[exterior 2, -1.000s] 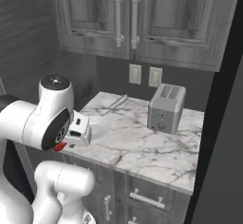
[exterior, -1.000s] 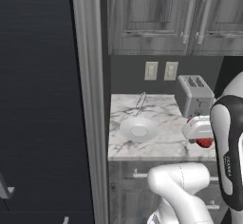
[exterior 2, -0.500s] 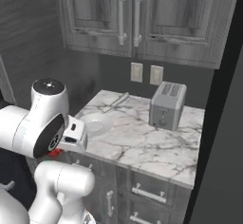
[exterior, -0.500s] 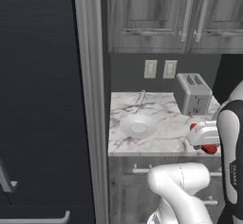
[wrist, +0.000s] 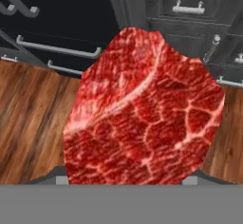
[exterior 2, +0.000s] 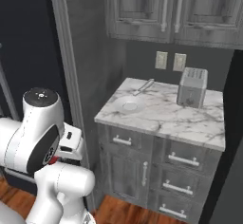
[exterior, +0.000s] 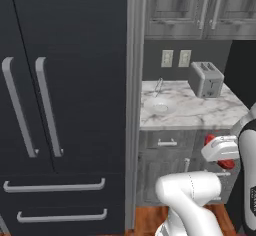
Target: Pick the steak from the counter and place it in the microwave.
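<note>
Red marbled steak sits clamped in the gripper, held off the counter above the wood floor, in front of the drawers. On the marble counter beyond: one shallow white bowl, contents not discernible, one utensil, one two-slot toaster. Two wall outlets behind.

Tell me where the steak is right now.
The steak is off the counter, held in the tool at the left base view's right edge, in front of the grey drawers, above counter height.
</note>
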Robot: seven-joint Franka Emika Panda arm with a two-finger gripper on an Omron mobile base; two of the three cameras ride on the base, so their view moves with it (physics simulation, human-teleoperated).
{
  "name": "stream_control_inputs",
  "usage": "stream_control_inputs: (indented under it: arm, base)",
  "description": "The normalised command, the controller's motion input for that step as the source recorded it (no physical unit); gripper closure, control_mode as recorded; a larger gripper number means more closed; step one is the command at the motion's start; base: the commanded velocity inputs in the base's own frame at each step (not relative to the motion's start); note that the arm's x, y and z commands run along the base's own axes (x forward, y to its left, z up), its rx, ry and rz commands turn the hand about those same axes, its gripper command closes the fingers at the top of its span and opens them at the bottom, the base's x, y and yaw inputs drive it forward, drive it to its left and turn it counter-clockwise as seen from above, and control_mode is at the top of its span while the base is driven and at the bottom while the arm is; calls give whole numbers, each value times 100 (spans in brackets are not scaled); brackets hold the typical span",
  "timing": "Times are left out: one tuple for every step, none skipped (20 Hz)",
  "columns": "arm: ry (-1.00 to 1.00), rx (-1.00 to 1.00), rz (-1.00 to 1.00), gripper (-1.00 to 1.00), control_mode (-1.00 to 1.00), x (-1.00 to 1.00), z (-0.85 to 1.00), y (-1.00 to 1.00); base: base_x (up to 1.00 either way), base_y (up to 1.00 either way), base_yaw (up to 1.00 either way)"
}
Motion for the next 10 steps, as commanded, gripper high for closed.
stream_control_inputs:
  arm:
    - [0, 0, 0, 100, 100, 0, 0, 0]
    - [0, 0, 0, 100, 100, 0, 0, 0]
    - [0, 0, 0, 100, 100, 0, 0, 0]
    - [0, 0, 0, 100, 100, 0, 0, 0]
    - [0, 0, 0, 100, 100, 0, 0, 0]
    - [0, 0, 0, 100, 100, 0, 0, 0]
    - [0, 0, 0, 100, 100, 0, 0, 0]
    - [0, 0, 0, 100, 100, 0, 0, 0]
    - [0, 0, 0, 100, 100, 0, 0, 0]
    - [0, 0, 0, 100, 100, 0, 0, 0]
  base:
    - [0, 100, -13]
    - [0, 100, -12]
    - [0, 100, -10]
    - [-1, 100, -8]
    - [-4, 100, -6]
    - [0, 100, -5]
    - [0, 100, -5]
    - [0, 100, -5]
    - [0, 100, -5]
    - [0, 100, -5]
